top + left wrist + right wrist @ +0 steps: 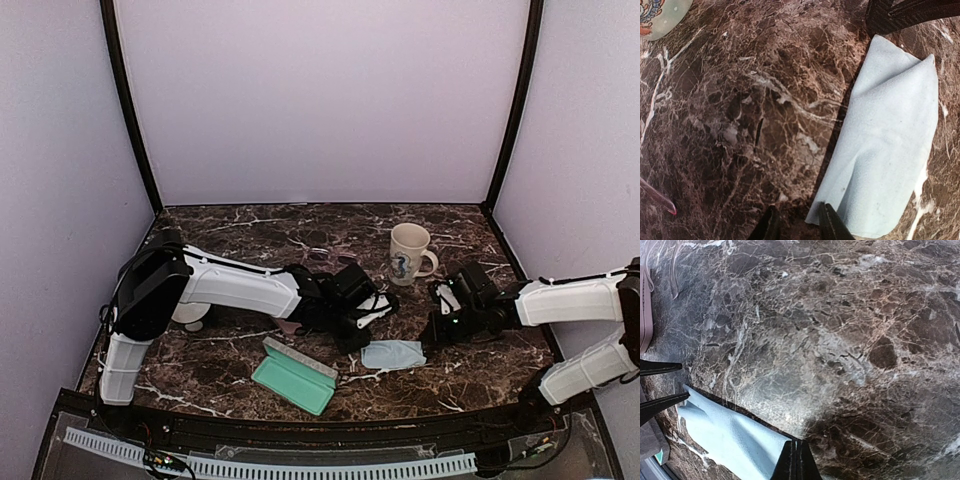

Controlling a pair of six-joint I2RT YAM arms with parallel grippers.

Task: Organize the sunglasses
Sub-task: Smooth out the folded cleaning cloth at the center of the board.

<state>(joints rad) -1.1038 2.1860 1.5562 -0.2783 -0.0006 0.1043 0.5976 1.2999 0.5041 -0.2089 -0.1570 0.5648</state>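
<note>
**Op:** State of the left gripper (797, 212)?

**Obs:** I read the jaws as parted. Bare marble shows in the gap and a corner of the light blue cloth sits between them. One finger overlaps the near edge of the light blue cloth (890, 145).

**Op:** And the right gripper (796, 460)?

**Obs:** Closed, with the fingers pressed flat together and the tips at the cloth's edge. I cannot tell whether any fabric is pinched.

**Op:** Where are the sunglasses?

**Obs:** On the overhead view I see one pair of sunglasses (328, 257) lying on the marble table (230, 230). It is behind the left forearm and left of the mug (408, 253), and neither gripper touches it. I cannot make out the frame colour. On the left wrist view a translucent pink temple tip (665, 205) enters at the lower left, and the rest is out of frame.

**Op:** Anything else to note?

**Obs:** An open green case (293, 378) lies near the front edge, left of the cloth. A pink shape (290, 326) shows under the left forearm. I cannot tell whether it is a case or a frame.
</note>
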